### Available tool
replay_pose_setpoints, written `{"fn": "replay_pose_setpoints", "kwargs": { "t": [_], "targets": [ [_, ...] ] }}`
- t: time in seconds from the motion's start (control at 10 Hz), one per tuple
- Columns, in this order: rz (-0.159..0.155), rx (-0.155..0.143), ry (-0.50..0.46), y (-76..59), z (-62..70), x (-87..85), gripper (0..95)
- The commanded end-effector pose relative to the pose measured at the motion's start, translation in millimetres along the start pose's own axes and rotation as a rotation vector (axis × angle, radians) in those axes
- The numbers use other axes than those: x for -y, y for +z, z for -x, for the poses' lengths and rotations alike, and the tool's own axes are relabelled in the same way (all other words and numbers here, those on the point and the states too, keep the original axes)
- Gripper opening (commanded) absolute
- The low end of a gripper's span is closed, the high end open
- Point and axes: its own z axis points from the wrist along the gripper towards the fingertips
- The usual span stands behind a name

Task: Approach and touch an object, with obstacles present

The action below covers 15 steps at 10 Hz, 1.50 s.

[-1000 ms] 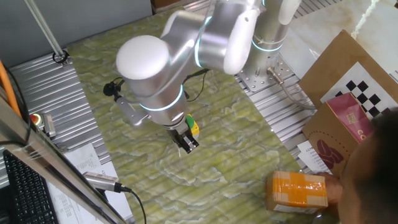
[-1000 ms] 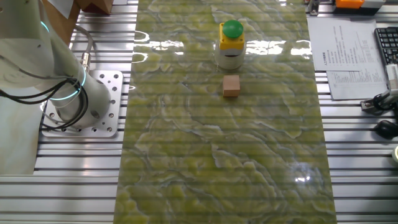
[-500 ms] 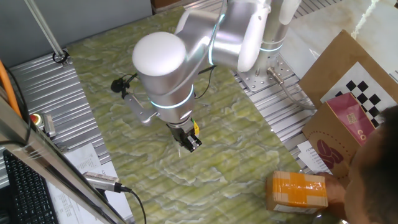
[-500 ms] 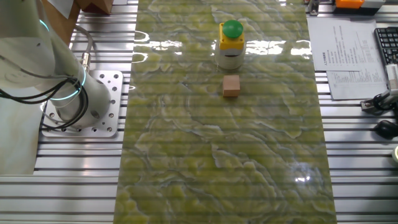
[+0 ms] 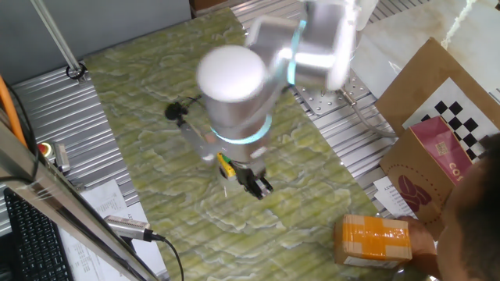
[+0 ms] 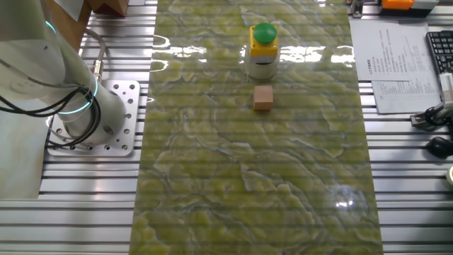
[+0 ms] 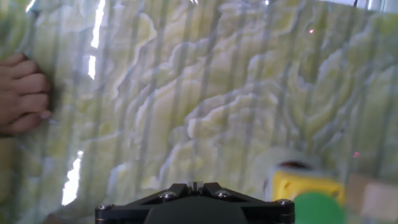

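Note:
A push button with a green cap on a yellow box (image 6: 264, 41) stands at the far end of the green marbled mat (image 6: 248, 184). A small wooden cube (image 6: 263, 97) sits just in front of it. In the one fixed view, my gripper (image 5: 258, 186) hangs over the mat beside the button (image 5: 225, 165), which my wrist mostly hides. In the hand view my gripper (image 7: 194, 185) is at the bottom edge with its jaws together and empty. There, the button (image 7: 306, 198) and the cube (image 7: 377, 196) lie at the lower right.
A person's hand (image 7: 22, 93) rests on the mat at the left of the hand view. An orange-taped box (image 5: 373, 238), held by a person, sits at the mat's near right corner. A cardboard box with a checkerboard (image 5: 437, 133) stands at the right. Papers and cables lie beside the mat.
My arm has moved a little sideways, and the gripper is still beside the button. The button and the cube have not moved.

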Motion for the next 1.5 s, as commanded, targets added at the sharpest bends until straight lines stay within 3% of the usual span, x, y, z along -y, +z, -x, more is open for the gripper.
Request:
{"fn": "replay_pose_setpoints", "kwargs": {
  "t": [0.1,0.3,0.5,0.6,0.8,1.1,1.5],
  "targets": [
    [-0.001,0.004,0.011,15.9,-12.5,7.4,0.0],
    [-0.007,0.005,0.028,26.4,-15.1,8.9,0.0],
    [-0.008,0.028,0.053,44.6,-19.0,9.5,0.0],
    [0.0,0.044,0.058,44.6,-19.0,9.5,0.0],
    [0.016,0.001,0.061,44.6,-19.0,9.5,0.0],
    [-0.006,0.006,-0.006,44.6,-19.0,9.5,0.0],
    [0.029,0.014,-0.005,44.6,-19.0,9.5,0.0]
  ]
}}
